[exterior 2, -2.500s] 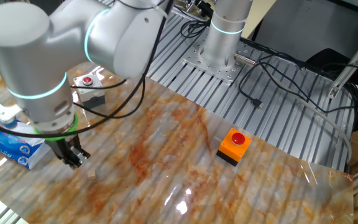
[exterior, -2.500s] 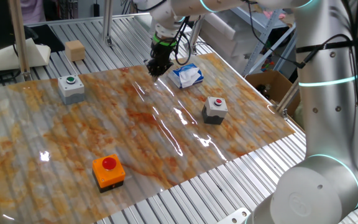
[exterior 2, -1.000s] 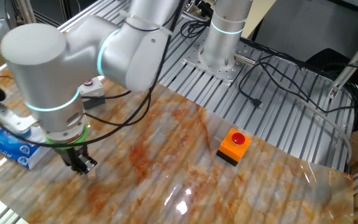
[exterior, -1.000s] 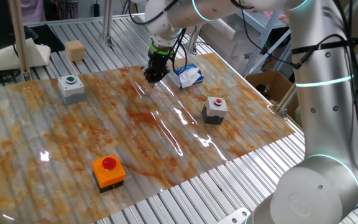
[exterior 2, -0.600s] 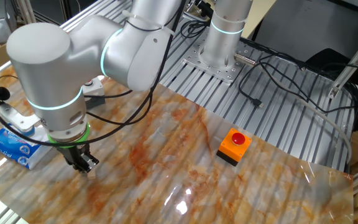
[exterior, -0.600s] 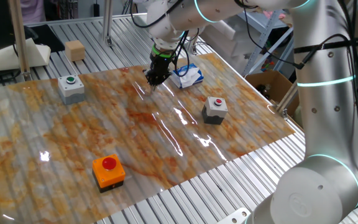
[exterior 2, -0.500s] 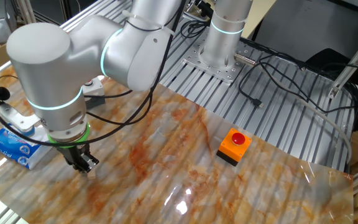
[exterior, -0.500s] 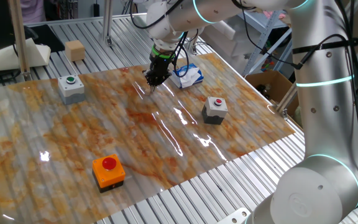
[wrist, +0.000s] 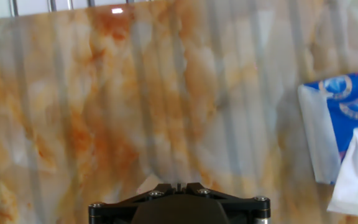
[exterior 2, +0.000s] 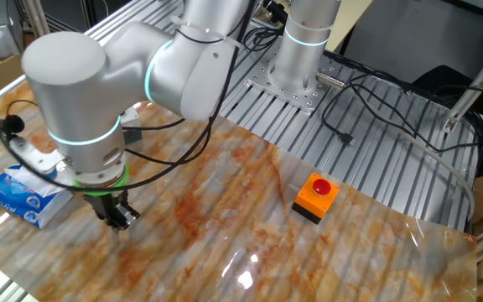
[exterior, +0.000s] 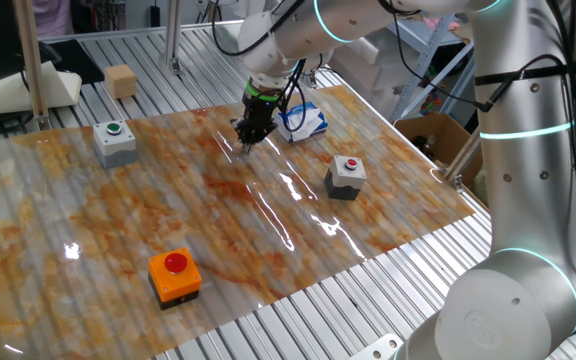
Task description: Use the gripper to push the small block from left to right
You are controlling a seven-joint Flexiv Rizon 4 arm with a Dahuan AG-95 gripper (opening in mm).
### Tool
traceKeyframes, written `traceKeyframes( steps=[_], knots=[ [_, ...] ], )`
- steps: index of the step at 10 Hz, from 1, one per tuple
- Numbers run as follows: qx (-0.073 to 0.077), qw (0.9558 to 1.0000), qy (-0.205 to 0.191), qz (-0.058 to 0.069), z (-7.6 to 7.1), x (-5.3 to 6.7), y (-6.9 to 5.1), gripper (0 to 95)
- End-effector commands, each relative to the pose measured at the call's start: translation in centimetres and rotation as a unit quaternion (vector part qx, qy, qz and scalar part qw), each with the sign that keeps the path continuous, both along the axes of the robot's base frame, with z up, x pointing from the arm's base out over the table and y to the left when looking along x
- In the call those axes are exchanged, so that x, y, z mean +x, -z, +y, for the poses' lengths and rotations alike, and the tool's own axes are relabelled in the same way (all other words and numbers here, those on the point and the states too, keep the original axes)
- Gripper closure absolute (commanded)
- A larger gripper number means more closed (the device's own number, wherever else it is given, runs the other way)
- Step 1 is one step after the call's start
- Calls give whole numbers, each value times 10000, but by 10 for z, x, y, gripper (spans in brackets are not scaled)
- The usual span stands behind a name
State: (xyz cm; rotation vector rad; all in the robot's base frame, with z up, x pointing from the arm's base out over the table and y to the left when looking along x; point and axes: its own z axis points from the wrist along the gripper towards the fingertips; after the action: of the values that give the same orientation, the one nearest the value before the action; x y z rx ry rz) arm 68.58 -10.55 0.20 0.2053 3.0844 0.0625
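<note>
One fixed view: gripper (exterior: 249, 137) low over the mat, just left of the tissue pack (exterior: 303, 120); jaw state unclear. Other fixed view: gripper (exterior 2: 121, 219) at the mat, block visible just below the fingertips. Hand view: block (wrist: 149, 184) peeks out at the gripper's body.

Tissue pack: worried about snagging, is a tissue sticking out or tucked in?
Sticking out: in the hand view a white tissue spills out of the blue tissue pack.
</note>
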Motion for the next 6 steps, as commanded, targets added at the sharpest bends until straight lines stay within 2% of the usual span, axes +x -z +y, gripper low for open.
traceKeyframes(
  steps=[1, 6],
  knots=[
    [-4, 9999, 87, -92, 5, 0, -2, 950],
    [10, 9997, 239, -75, 17, 6, -17, 950]
  ],
)
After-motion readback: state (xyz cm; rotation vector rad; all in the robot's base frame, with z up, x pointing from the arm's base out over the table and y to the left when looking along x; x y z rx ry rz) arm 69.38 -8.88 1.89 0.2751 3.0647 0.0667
